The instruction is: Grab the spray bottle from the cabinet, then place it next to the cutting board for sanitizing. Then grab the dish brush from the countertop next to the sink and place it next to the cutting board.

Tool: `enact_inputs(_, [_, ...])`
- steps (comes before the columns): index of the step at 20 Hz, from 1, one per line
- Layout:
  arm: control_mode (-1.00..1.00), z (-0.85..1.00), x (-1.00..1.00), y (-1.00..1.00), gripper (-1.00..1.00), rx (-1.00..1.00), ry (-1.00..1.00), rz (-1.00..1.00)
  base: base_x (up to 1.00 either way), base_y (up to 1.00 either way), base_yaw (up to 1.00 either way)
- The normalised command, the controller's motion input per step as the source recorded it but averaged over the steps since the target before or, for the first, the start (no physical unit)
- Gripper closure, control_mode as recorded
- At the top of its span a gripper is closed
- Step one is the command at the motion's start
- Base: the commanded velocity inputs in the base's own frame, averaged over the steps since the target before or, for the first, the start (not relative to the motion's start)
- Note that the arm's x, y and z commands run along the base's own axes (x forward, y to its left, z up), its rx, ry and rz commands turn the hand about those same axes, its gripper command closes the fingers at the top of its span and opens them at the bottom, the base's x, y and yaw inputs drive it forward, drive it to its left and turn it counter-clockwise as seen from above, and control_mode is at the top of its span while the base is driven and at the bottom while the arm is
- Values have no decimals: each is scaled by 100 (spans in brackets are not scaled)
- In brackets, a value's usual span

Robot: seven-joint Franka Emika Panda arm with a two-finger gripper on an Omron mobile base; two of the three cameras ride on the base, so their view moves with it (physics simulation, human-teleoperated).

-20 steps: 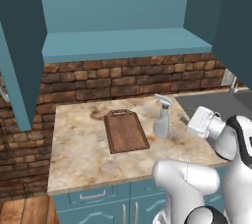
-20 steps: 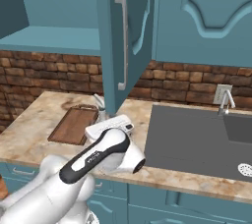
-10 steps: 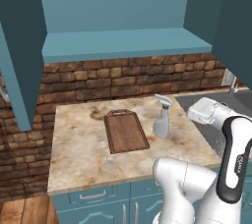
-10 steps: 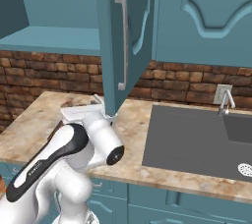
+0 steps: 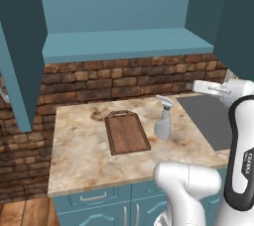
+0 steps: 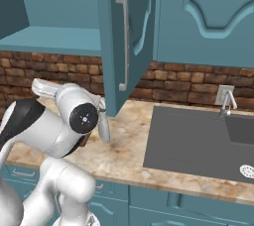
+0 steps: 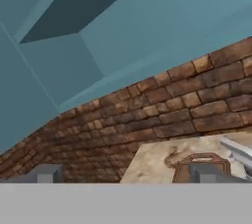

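Note:
The spray bottle [image 5: 162, 119] stands upright on the countertop [image 5: 79, 145], just right of the dark cutting board [image 5: 126, 132] and apart from it. My hand [image 5: 213, 87] hovers level, higher than the bottle and on my side of it. In the hand view my gripper [image 7: 128, 178] is open with nothing between its fingertips; the board's handle end [image 7: 182, 171] and the bottle's nozzle [image 7: 238, 153] lie beyond it. The open cabinet's shelf [image 5: 124, 44] is bare. My arm half hides the bottle [image 6: 103, 127] in the right base view. The dish brush is out of view.
The open cabinet door [image 6: 124, 36] with its pale handle hangs over the counter beside my arm. A silver faucet [image 6: 225, 102] and a round drain [image 6: 246, 170] mark the sink [image 6: 198, 141]. A brick wall [image 5: 124, 79] backs the counter. Another open door [image 5: 20, 51] hangs at the left.
My hand has risen from beside the bottle and drawn back toward me. The jaws stayed open. Bottle and board have not moved.

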Motion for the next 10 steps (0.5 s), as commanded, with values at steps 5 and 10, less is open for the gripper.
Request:
enact_inputs(5, [-100, 49, -50, 0, -100, -24, 50, 0, 0, 0, 0])
enact_inputs(10, [-100, 25, -51, 0, -100, -34, 39, 0, 0, 0, 0])
